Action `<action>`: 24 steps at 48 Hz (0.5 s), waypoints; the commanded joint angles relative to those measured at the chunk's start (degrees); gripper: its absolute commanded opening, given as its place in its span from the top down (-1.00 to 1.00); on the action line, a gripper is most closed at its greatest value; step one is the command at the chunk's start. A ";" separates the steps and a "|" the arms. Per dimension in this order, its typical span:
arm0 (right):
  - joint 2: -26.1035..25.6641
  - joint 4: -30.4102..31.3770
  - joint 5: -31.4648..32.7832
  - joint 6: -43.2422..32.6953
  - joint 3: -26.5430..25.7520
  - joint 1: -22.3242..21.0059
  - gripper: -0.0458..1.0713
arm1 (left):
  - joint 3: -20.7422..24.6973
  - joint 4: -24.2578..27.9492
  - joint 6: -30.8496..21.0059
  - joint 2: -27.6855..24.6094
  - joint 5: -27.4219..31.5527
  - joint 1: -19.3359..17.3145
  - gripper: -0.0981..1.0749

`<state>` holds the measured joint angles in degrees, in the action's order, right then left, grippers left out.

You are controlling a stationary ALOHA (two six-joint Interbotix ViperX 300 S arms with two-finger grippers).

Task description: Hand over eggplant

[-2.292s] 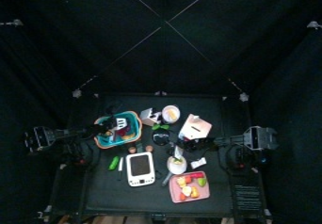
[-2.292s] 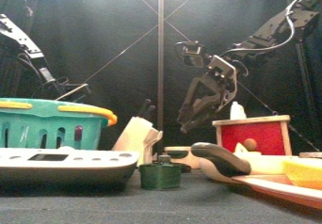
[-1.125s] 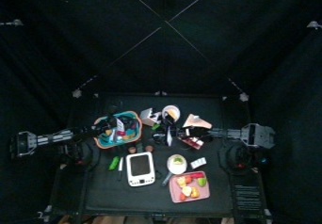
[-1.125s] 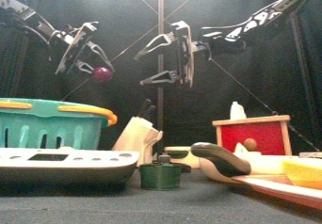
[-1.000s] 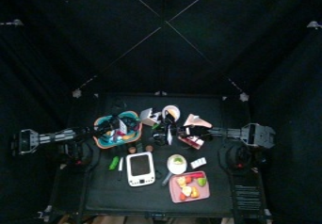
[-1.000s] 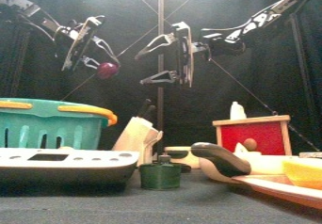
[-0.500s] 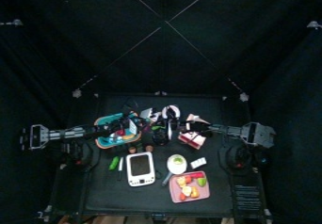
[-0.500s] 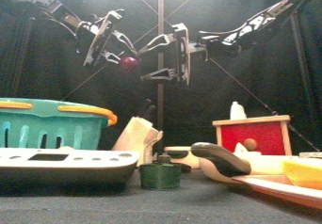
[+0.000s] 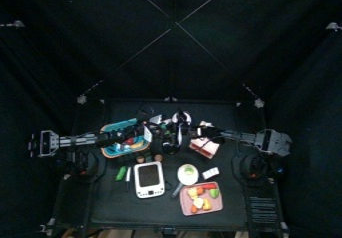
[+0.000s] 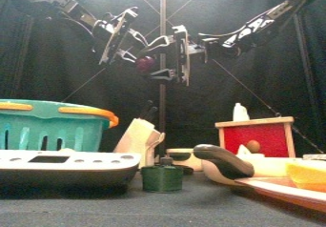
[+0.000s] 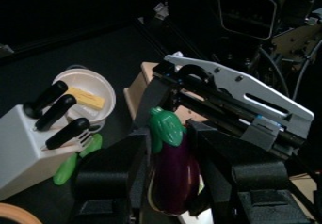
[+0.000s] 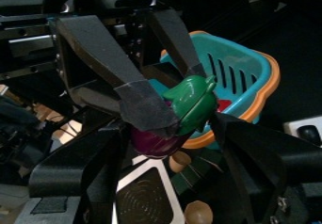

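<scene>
A: Where is the eggplant (image 11: 170, 162)?

B: High above the table (image 9: 114, 187), between the two grippers. The left gripper (image 10: 124, 37) clamps its purple body; the jaws stand fairly wide, closed only to the eggplant's thickness.

A: And the right gripper (image 10: 180, 55)?

B: Jaws spread wide, one on each side of the eggplant's green cap end, holding nothing yet. In the right wrist view the cap sits between them, but I cannot tell whether it touches either jaw.

A: Which way does the eggplant point?

B: Its long axis runs along the left gripper's reach, green stem end outward toward the right gripper, purple end back between the left jaws.

A: What does each view add?

B: The front view shows only a dark lump between the grippers, yet gives the height over the teal basket (image 10: 49, 124). The left wrist view shows the knife block (image 11: 44, 138) and a bowl (image 11: 86, 91) below. The top view places the meeting over the table's middle, beside the basket.
</scene>
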<state>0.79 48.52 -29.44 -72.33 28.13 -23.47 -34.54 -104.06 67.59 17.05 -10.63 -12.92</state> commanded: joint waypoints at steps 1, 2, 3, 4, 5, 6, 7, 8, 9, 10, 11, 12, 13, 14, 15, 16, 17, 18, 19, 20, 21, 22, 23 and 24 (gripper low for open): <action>-1.05 0.26 -0.53 0.09 -1.49 -0.53 -0.81 | 2.64 0.35 0.18 -0.53 0.18 0.35 -0.40; -1.05 0.44 -0.62 0.09 -1.49 -0.53 -0.81 | 2.72 0.35 0.18 -0.62 0.18 0.35 -0.40; -1.05 0.70 -0.62 0.09 -1.49 -0.53 -0.80 | 2.81 0.44 0.18 -0.70 0.18 0.35 -0.40; -1.05 0.88 -0.70 0.09 -1.49 -0.53 -0.79 | 2.81 0.62 0.09 -0.79 0.18 0.35 -0.40; -1.05 1.05 -0.62 0.09 -1.49 -0.53 -0.78 | 2.81 0.70 0.18 -0.88 0.18 0.35 -0.40; -1.05 1.23 -0.62 0.09 -1.41 -0.53 -0.76 | 2.81 0.79 0.09 -0.97 0.18 0.35 -0.40; -1.05 1.23 -0.62 0.09 -1.32 -0.53 -0.75 | 2.81 0.88 0.09 -1.05 0.18 0.35 -0.40; -1.05 1.32 -0.70 0.09 -1.32 -0.53 -0.73 | 2.81 0.88 0.09 -1.05 0.09 0.35 -0.40; -1.05 1.32 -0.70 0.09 -1.23 -0.53 -0.70 | 2.81 0.88 0.09 -1.05 0.09 0.35 -0.40; -1.05 1.32 -0.62 0.09 -1.14 -0.53 -0.67 | 2.81 0.88 0.09 -1.05 0.09 0.35 -0.40; -1.05 1.23 -0.70 0.09 -1.05 -0.53 -0.64 | 2.72 0.88 0.09 -1.05 0.00 0.35 -0.40; -1.05 1.14 -0.70 0.09 -0.97 -0.53 -0.61 | 2.72 0.88 0.09 -1.05 0.00 0.35 -0.40; -1.14 1.14 -0.70 0.09 -0.97 -0.53 -0.58 | 2.64 0.88 0.09 -1.05 0.09 0.18 -0.40; -1.14 1.14 -0.70 0.09 -0.97 -0.53 -0.54 | 2.64 0.88 0.09 -1.05 0.00 0.35 -0.40; -1.05 1.14 -0.70 0.00 -0.97 -0.62 -0.48 | 2.64 0.88 0.09 -1.05 0.09 0.35 -0.40; -1.14 1.14 -0.70 0.00 -0.97 -0.62 -0.44 | 2.55 0.88 0.09 -1.05 0.09 0.35 -0.40; -1.14 1.14 -0.70 0.00 -0.97 -0.62 -0.42 | 2.55 0.88 0.09 -1.05 0.09 0.35 -0.40; -1.14 1.05 -0.70 0.00 -0.97 -0.62 -0.37 | 2.46 0.79 0.09 -1.14 0.09 0.35 -0.40; -1.05 1.05 -0.70 0.00 -0.88 -0.62 -0.33 | 2.46 0.79 0.09 -1.05 0.09 0.35 -0.40; -1.05 0.97 -0.70 -0.09 -0.97 -0.62 -0.31 | 2.37 0.88 0.09 -1.05 0.00 0.35 -0.40; -1.05 0.97 -0.70 -0.09 -0.88 -0.62 -0.28 | 2.29 0.88 0.09 -1.05 0.09 0.35 -0.40; -1.05 0.79 -0.70 -0.09 -0.88 -0.62 -0.24 | 2.20 0.88 0.09 -1.05 0.09 0.18 -0.40; -1.14 0.79 -0.70 -0.09 -0.88 -0.62 -0.21 | 2.11 0.88 0.09 -1.05 0.00 0.18 -0.40; -1.14 0.70 -0.70 -0.09 -0.88 -0.62 -0.20 | 2.02 0.79 0.09 -1.05 -0.09 0.18 -0.40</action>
<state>0.88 49.75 -29.79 -72.42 28.13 -23.47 -33.49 -103.36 67.68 15.82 -10.72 -12.92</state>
